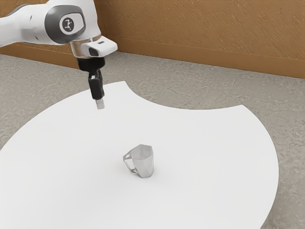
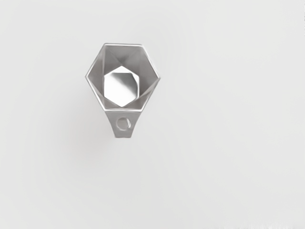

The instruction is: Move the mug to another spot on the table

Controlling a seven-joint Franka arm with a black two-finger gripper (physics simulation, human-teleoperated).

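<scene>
Below and well apart from the empty jaws, opening impossible to tell: faceted silvery metal mug, upright on white round worktop. Likely light, rigid, slick; best pinched across opposite flat walls, avoiding handle.

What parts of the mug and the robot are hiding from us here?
The mug: far side, exterior view, behind its own wall.
The arm: base, exterior view, cut off at the left edge.
The table: near rim, exterior view, cut off at the bottom edge.
</scene>
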